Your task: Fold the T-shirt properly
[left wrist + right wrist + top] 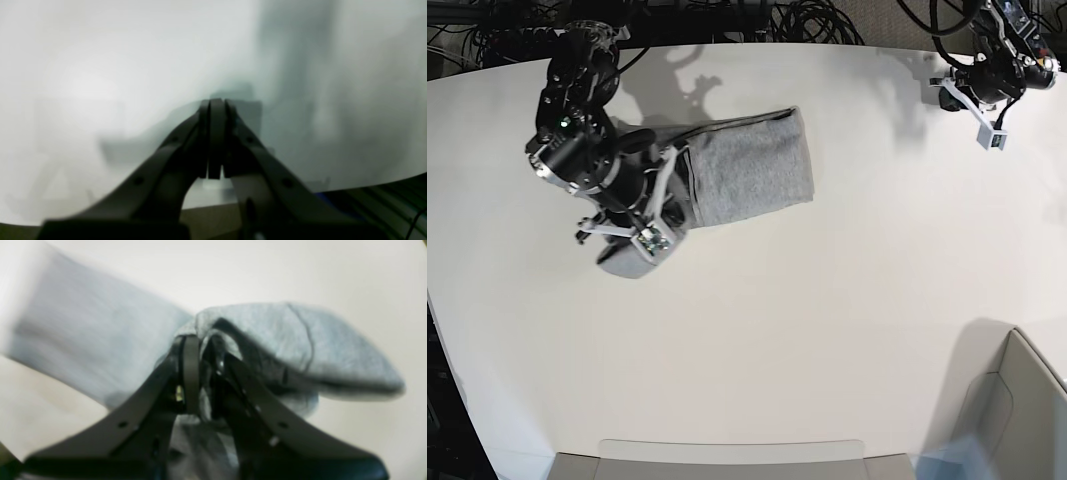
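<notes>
The right gripper pinches a bunched fold of the grey T-shirt, which lies folded on the white table towards its far left part. Well apart at the far right corner, the left gripper hangs with its jaws together, holding nothing.

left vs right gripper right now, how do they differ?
Grip: the right gripper has its jaws clamped on a bunched part of the T-shirt; the left gripper has its jaws shut on nothing.
Place: in the base view the right gripper is over the shirt's end, while the left gripper hangs near the far corner of the table, well away from the shirt.
Shared: same dark jaws.
</notes>
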